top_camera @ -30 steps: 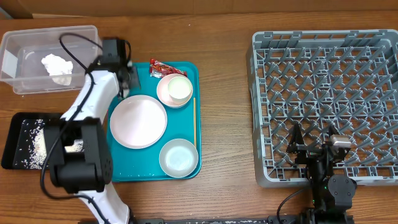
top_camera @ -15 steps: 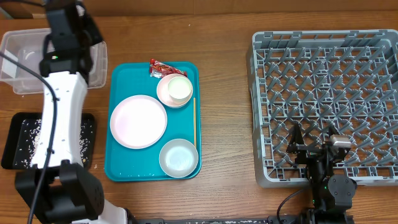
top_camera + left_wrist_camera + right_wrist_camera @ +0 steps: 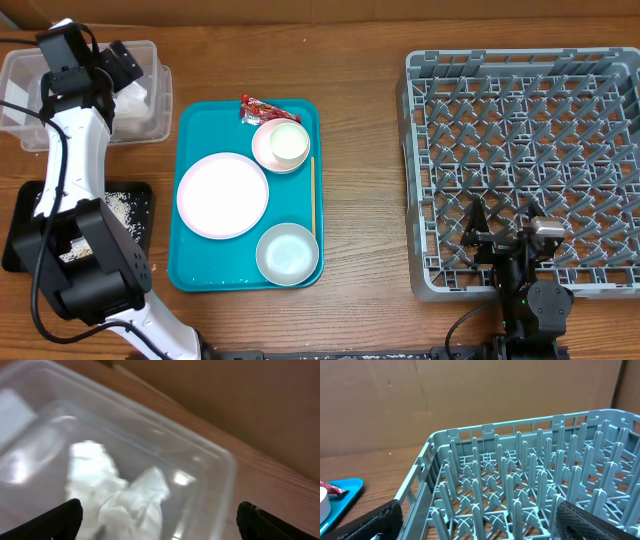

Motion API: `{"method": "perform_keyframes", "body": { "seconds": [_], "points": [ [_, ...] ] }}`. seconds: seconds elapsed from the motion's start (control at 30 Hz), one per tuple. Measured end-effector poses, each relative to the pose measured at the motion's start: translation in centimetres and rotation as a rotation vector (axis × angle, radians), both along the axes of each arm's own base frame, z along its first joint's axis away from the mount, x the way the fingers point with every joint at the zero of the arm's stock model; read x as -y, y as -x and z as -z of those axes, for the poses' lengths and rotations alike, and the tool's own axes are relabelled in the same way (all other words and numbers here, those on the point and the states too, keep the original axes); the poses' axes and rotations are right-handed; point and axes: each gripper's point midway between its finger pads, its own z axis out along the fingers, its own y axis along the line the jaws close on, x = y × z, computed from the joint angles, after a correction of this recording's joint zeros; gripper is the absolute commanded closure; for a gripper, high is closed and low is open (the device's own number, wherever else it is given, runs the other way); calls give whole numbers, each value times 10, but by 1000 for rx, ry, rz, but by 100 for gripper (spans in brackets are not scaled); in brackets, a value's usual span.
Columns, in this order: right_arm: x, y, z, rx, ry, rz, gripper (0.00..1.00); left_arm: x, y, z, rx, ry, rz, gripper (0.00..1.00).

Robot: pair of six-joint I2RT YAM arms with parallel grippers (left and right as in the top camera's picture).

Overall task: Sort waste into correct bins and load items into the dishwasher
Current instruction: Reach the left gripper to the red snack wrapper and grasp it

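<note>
Two arms, both empty-handed. The grey-blue plastic dishwasher rack (image 3: 520, 90) fills the right side with nothing loaded. The right gripper (image 3: 476, 512) sits at its lower edge with jaws spread wide, likely waiting for dishes.

The teal rectangular plastic tray (image 3: 196, 270) at centre collects everything unsorted.

The clear plastic bin (image 3: 20, 100) is upper left. The left gripper (image 3: 159, 512) hovers over it, jaws wide apart and pinching nothing.

The black tray of white crumbs (image 3: 22, 205) is lower left.

On the teal tray:
- a round white plate (image 3: 222, 195)
- a pale bowl (image 3: 287, 252) at the bottom
- a cup nested in a shallow bowl (image 3: 284, 145) at the top
- a thin wooden chopstick (image 3: 312, 195) along the right rim
- a red snack wrapper (image 3: 262, 107) on the top edge, probably the next waste to sort

A crumpled white tissue (image 3: 120, 495) lies in the bin.
</note>
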Motion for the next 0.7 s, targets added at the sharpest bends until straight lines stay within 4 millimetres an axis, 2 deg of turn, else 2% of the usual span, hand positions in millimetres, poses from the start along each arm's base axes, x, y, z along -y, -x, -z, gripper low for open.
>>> {"method": "perform_keyframes", "body": {
  "seconds": [0.07,0.17,0.23,0.33,0.47,0.53,0.6,0.7],
  "points": [
    [0,0,0,0,0,-1,0,19,-4,-1,20,82,76,4],
    [0,0,0,-1,0,0,0,60,-6,-8,57,255,237,9],
    [0,0,0,0,0,0,0,92,-6,-20,92,372,351,0],
    [0,0,0,0,0,0,0,135,0,-28,81,489,463,0],
    [0,0,0,0,0,0,0,203,13,-22,-3,589,598,0],
    [0,0,0,0,0,0,0,233,16,-21,-26,598,647,0],
    [0,0,0,0,0,0,0,254,18,-15,-62,595,633,0],
    [0,0,0,0,0,0,0,268,22,-1,-134,598,517,0]
  ]
}}
